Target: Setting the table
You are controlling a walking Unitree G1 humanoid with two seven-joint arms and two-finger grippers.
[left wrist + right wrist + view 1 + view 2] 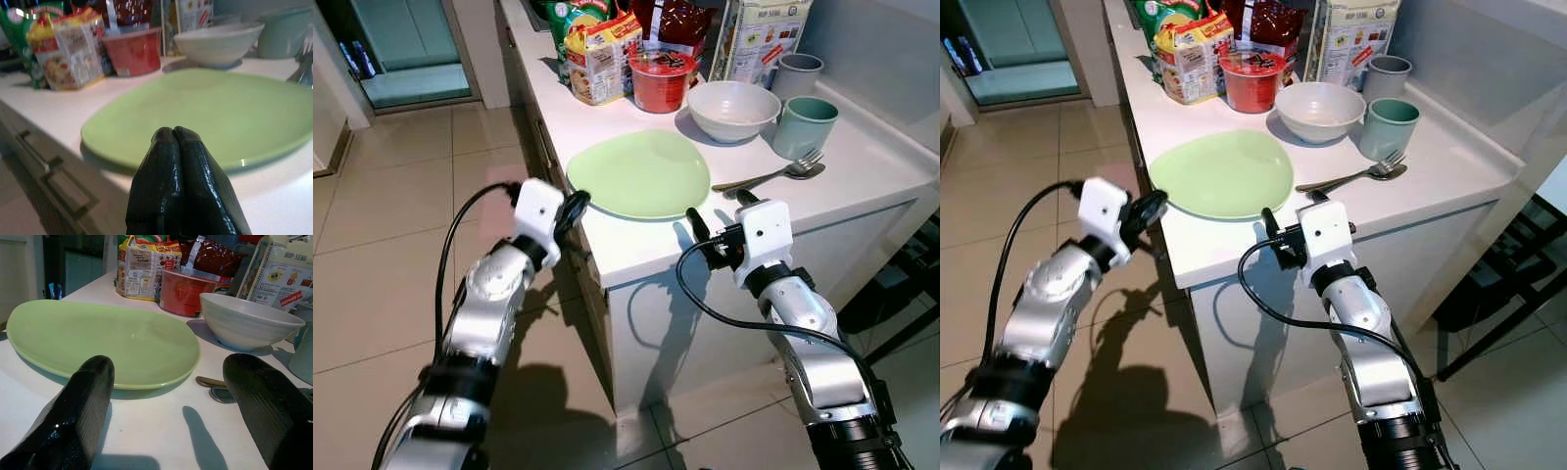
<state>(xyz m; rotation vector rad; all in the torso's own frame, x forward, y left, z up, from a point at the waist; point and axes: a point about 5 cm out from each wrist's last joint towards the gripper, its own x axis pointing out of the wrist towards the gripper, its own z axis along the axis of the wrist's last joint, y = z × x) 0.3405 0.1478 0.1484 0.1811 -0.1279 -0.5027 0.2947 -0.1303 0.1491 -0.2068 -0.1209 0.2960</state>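
1. While the robot stands at the end of the white counter [607,245], note that you have both arms raised in front of its near edge.
2. Locate the green plate [641,173]: it lies flat on the counter near the front edge, with nothing on it.
3. Check the left gripper [576,208]: it sits just off the counter's left edge, beside the plate's rim. The left wrist view shows its two black fingers [183,186] pressed together with nothing between them.
4. Check the right gripper [720,220]: it hovers at the counter's near edge, just in front of the plate. The right wrist view shows its fingers [73,421] spread wide apart, empty, with the plate beyond them.
5. Find the white bowl [733,109] behind the plate, standing upright and apart from it.
6. Find the fork [773,176] and a spoon [1356,177] lying together to the right of the plate, handles pointing toward the plate's right edge.
7. Note the teal cup [804,125] just right of the bowl, and the grey cup [796,74] behind it.
8. Note the red tub [660,78] and the food packets [599,57] along the back of the counter, behind the plate.
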